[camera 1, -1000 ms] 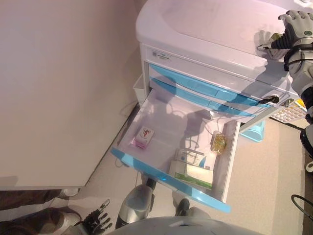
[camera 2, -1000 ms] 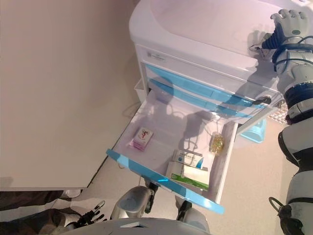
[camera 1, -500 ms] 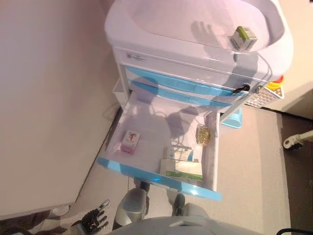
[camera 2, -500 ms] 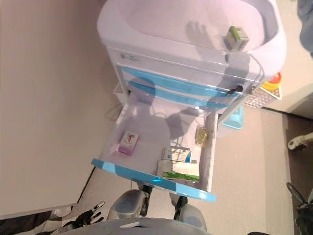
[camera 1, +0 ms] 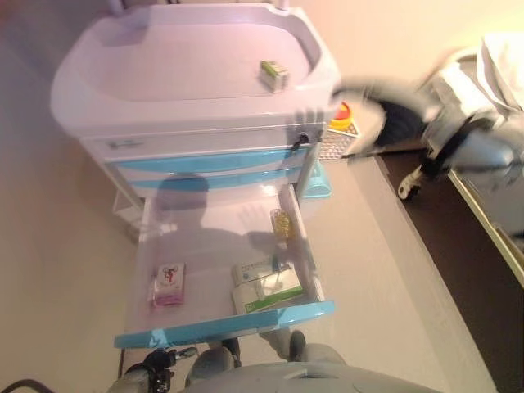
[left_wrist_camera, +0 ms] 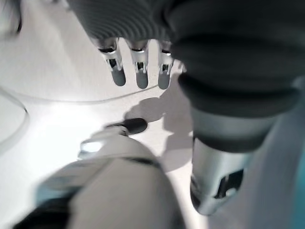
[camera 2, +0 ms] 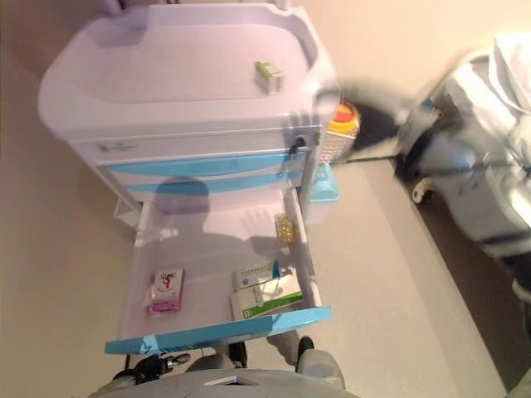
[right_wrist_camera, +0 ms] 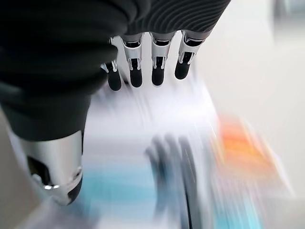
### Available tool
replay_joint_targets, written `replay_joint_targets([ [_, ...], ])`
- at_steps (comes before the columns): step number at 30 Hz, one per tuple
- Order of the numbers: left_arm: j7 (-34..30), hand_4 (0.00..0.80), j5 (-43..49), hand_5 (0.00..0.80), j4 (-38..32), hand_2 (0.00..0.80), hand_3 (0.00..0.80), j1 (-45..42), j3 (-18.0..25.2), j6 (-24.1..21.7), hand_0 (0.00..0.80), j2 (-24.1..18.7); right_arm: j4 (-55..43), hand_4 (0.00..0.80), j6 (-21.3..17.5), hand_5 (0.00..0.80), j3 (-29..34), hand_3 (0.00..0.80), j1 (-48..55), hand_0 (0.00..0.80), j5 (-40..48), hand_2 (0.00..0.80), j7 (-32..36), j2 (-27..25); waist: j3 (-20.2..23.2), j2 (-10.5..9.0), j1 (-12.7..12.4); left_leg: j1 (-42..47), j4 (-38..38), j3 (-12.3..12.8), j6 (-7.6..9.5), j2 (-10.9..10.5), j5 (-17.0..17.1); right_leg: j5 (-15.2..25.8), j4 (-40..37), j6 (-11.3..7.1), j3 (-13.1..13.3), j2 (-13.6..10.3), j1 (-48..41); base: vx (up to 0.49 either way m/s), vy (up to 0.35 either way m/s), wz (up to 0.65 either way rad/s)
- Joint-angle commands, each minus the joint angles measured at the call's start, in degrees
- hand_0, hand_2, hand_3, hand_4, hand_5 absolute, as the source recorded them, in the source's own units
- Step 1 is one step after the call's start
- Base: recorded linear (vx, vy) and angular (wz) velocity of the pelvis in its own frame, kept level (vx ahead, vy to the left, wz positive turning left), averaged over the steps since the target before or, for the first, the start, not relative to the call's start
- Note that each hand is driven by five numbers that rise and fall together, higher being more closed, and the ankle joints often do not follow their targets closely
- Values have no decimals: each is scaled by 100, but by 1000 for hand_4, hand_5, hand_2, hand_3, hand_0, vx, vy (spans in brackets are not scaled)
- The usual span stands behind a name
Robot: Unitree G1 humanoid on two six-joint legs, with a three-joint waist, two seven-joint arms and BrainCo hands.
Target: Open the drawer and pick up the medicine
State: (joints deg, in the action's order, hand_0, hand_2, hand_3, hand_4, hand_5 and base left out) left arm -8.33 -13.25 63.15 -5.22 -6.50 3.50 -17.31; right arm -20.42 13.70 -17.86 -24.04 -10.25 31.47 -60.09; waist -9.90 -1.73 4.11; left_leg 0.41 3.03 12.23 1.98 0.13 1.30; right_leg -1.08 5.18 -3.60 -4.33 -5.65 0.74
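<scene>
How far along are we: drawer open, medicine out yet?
Done: the drawer is pulled out, and a small green medicine box sits on the cart top. In hand: nothing; right hand and left hand show straight fingers, empty. Left: a pink box, a green-and-white box and a pill pack remain in the drawer.

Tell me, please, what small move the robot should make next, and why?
Probably draw the right arm back from the cart and lower it: the drawer is open, a green-and-white medicine box lies on the cart top, and both the right hand and left hand are open and empty.
</scene>
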Motion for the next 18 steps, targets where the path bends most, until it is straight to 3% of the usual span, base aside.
replay_joint_targets([
  [1,8,0,534,0,184,0,0,270,-515,9,0,-178,-101,0,265,0,301,0,-81,0,44,0,363,410,-95,-79,-105,198,17,-405,-42,-19,-780,-474,757,-208,79,-67,225,-55,-104,-21],
  [5,-11,0,721,0,230,0,0,451,-860,-4,0,-210,255,0,326,0,498,0,618,0,88,0,480,537,-128,-74,84,218,3,-303,-56,44,-755,-492,749,-193,98,-30,261,-56,-74,-12],
  [10,194,0,816,0,133,0,0,583,-1101,-245,0,-267,558,0,410,0,802,0,1543,0,-706,0,1658,533,-168,-75,307,234,-13,-170,-72,98,-736,-439,752,-237,191,-6,350,-23,-46,-12],
  [13,369,0,817,0,-25,0,0,783,-1168,-388,0,-426,963,0,654,0,834,0,2141,0,-1329,0,2213,573,-253,-79,451,219,39,-104,-70,127,-732,-436,788,-247,250,14,411,-8,-28,-8],
  [15,459,0,878,0,-72,0,0,916,-1158,-481,0,-555,1337,0,525,0,844,0,2445,0,-1679,0,2597,630,-313,-87,529,185,114,-82,-51,132,-750,-422,803,-241,297,25,447,1,-24,-12],
  [18,469,0,932,0,-167,0,0,1107,-1133,-528,0,-740,1736,0,590,0,785,0,2746,0,-1670,0,2865,719,-372,-83,600,124,249,-77,-36,119,-780,-418,848,-228,329,22,489,12,1,-10],
])
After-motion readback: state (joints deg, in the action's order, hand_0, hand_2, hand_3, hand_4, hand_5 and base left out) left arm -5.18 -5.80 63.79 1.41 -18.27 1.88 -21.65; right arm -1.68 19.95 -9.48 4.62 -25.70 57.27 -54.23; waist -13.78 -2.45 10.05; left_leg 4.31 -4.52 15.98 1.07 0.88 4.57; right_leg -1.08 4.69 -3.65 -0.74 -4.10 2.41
